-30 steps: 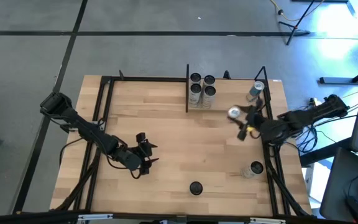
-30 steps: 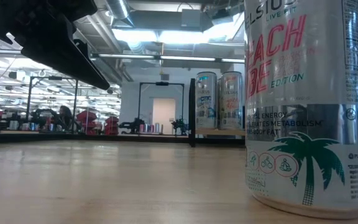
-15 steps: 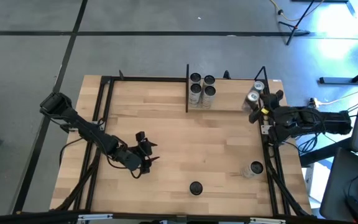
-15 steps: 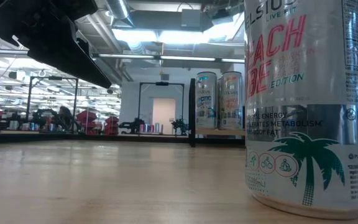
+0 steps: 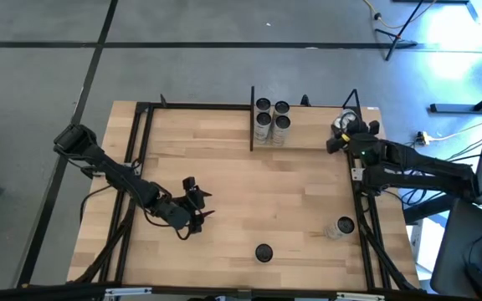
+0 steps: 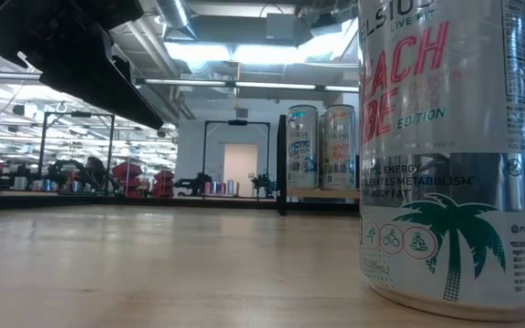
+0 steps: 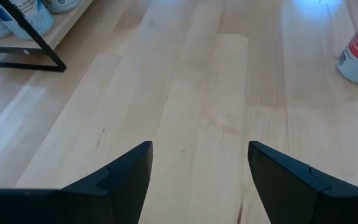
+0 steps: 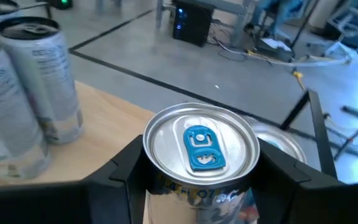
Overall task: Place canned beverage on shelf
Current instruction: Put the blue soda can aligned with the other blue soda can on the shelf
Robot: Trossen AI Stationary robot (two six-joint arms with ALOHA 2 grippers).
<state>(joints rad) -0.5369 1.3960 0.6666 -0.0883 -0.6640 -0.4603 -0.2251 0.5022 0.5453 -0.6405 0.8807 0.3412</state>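
The shelf is a narrow plank with black posts at the table's far edge. Several cans stand at its left end and one can at its right end. My right gripper is over that right end, shut on a silver canned beverage with a blue tab, right beside the standing can. My left gripper hangs open over the table's left half, with bare wood between its fingers. My right gripper pinches the beverage can's side wall just under the top rim, one finger on each side. The fingers reach in from the table's right side, slanting a little downward. The can stays upright; its base is out of frame.
One can stands near the table's right edge and a dark-topped one near the front edge. A can rises close to the low camera. Black frame rails run along the table's sides. The middle of the tabletop is bare wood.
My right gripper has swung with the can from above the table in front of the shelf toward the far right corner, ending at the shelf's right end beside the can standing there. The can has stayed upright in the hold.
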